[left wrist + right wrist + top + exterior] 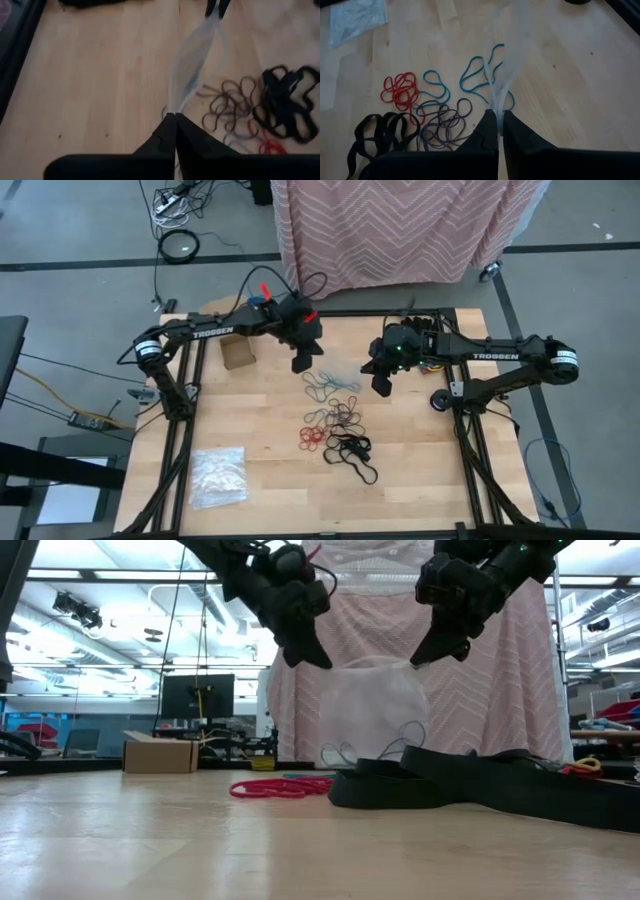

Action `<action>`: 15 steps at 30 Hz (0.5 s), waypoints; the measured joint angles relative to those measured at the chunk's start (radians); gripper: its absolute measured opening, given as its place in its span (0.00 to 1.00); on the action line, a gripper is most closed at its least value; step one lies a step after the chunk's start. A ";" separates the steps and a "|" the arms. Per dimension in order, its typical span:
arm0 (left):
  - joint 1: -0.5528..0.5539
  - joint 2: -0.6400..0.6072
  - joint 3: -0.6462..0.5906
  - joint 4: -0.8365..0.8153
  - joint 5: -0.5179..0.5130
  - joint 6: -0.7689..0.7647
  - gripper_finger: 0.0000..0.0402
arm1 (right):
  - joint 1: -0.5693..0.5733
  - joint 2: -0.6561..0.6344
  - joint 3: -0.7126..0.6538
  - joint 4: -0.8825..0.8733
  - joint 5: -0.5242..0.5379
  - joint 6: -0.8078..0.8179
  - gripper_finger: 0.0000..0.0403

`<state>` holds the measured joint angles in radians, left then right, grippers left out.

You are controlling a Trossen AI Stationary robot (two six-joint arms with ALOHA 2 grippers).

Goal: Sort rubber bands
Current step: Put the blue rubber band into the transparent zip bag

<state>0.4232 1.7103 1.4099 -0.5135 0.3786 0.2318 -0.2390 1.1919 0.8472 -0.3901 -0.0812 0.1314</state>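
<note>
A clear bag is stretched between the left fingers and right fingers, both clenched on it; the rubber bands lie below, toward the counter's front edge.

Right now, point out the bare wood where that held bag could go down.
Free: wood between the cardboard box and the flat plastic bag, and right of the rubber bands. Crowded: table centre, under the stretched clear bag.
</note>
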 joint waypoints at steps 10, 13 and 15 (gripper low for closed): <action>-0.052 0.098 0.125 0.009 0.050 -0.025 0.00 | -0.034 0.026 0.001 0.068 -0.031 0.008 0.00; -0.075 0.158 0.187 0.009 0.057 -0.025 0.00 | -0.035 0.057 0.001 0.082 -0.047 0.009 0.00; -0.086 0.192 0.226 0.012 0.065 -0.025 0.00 | -0.035 0.075 0.001 0.106 -0.051 0.016 0.00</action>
<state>0.3367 1.9025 1.6360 -0.5018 0.4437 0.2066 -0.2741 1.2669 0.8482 -0.2843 -0.1325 0.1473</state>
